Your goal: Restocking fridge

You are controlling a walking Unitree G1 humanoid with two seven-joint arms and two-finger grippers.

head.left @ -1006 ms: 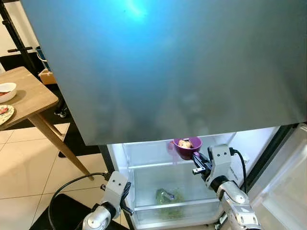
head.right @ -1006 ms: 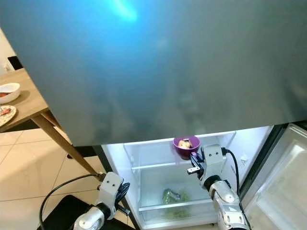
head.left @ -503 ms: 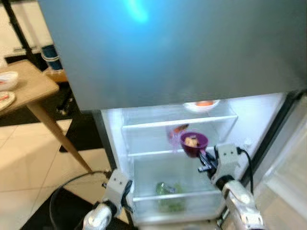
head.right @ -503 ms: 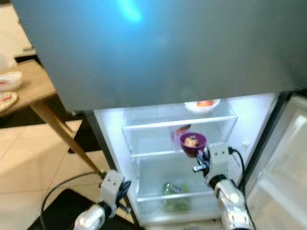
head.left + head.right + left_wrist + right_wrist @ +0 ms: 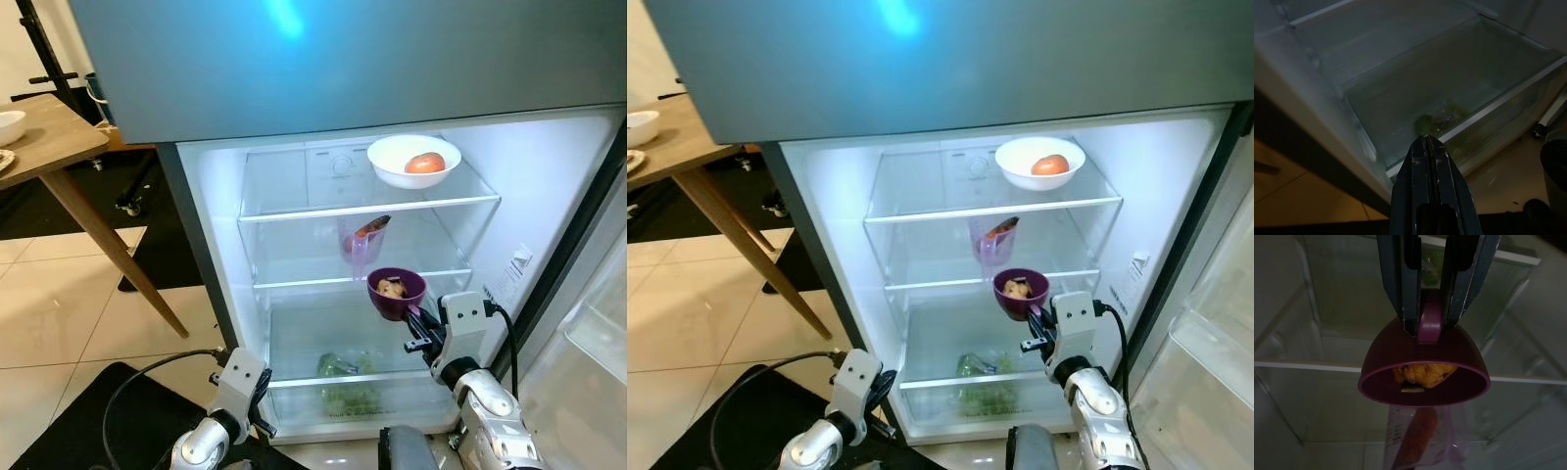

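Straight ahead of you the fridge (image 5: 196, 215) stands open, interior lit, its door (image 5: 598, 362) swung out on the right. Left of it you have the wooden bench (image 5: 54, 147) with a white dish (image 5: 10, 125) at its edge. Inside, top glass shelf (image 5: 294, 201) carries a white bowl (image 5: 412, 160) holding one red fruit (image 5: 425, 164). Middle shelf (image 5: 294, 274) has a clear jug (image 5: 361, 240) with something orange-red in it, near the centre. Bottom crisper drawer (image 5: 294, 343) holds leafy greens (image 5: 341, 369).

Your right end effector (image 5: 416, 331) is clamped on the handle of the purple bowl (image 5: 396, 292), fingers (image 5: 1405, 289) either side of the handle tab. That bowl hangs in the air just in front of the middle shelf's edge, below the jug, with a yellowish food piece (image 5: 1422, 373) inside.

Your left end effector (image 5: 1428, 147) sits low by the fridge's lower left corner, fingers pressed together, gripping nothing, pointed at the crisper drawer.
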